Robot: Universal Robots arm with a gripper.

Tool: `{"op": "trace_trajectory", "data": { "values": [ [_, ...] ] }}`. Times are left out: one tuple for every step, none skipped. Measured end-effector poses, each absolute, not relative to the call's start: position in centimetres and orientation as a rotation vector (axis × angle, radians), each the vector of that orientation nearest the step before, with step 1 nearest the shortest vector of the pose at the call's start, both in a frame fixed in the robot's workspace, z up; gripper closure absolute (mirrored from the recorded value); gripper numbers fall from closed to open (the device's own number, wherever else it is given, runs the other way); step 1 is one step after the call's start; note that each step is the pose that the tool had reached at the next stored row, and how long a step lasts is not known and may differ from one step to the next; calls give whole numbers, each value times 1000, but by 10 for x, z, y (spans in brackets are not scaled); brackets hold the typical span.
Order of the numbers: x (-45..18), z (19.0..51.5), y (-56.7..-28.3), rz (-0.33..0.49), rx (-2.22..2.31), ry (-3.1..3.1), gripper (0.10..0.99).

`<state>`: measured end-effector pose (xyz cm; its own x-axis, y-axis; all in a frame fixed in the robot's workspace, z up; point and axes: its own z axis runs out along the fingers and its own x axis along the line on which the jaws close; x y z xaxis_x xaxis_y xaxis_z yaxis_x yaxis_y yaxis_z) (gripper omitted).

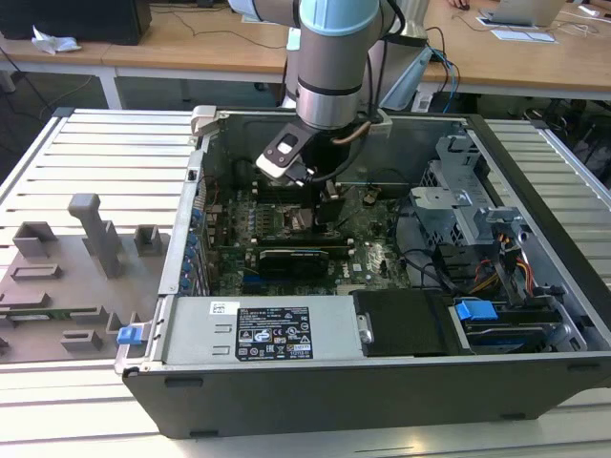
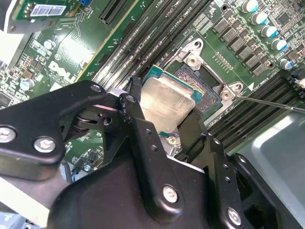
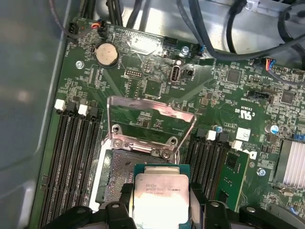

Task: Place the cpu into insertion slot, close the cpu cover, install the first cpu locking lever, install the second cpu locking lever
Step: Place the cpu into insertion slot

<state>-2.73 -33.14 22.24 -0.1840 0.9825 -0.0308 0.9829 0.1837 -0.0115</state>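
Exterior view gives me the slatted counter (image 1: pixel 95 143) with the open computer case (image 1: pixel 382 391) lying on it, and the arm (image 1: pixel 334 57) reaching down into the case. Inside, in the first wrist view, I see the green motherboard (image 3: pixel 157 86). The cpu cover (image 3: pixel 147 105) stands lifted open at the side of the insertion slot (image 3: pixel 116 171) away from the tool, and the slot's dark centre is uncovered. The cpu (image 3: pixel 159 198) sits partly over the slot's nearer edge, silver top upward; whether it touches the slot I cannot tell. The tool (image 3: pixel 161 212) has its two black fingers pressed against opposite sides of the cpu, gripping it.
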Motion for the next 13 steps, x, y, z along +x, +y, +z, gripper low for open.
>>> {"op": "trace_trajectory", "data": {
  "values": [
    [-27,222,-331,-46,2009,2393,541],
    [-27,222,-331,-47,2022,2381,541],
    [-27,222,-331,-48,2029,2374,541],
    [-27,222,-331,-49,2036,2368,541],
    [-27,222,-331,-52,2051,2354,541],
    [-27,222,-331,-53,2057,2348,541],
    [-27,222,-331,-55,2071,2334,541],
    [-27,222,-331,-57,2084,2322,541],
    [-27,222,-331,-58,2094,2312,541],
    [-27,222,-331,-59,2112,2296,541],
    [-27,222,-331,-59,2125,2284,541],
    [-27,222,-331,-59,2140,2270,541],
    [-27,222,-331,-60,2159,2253,541]
  ]
}}
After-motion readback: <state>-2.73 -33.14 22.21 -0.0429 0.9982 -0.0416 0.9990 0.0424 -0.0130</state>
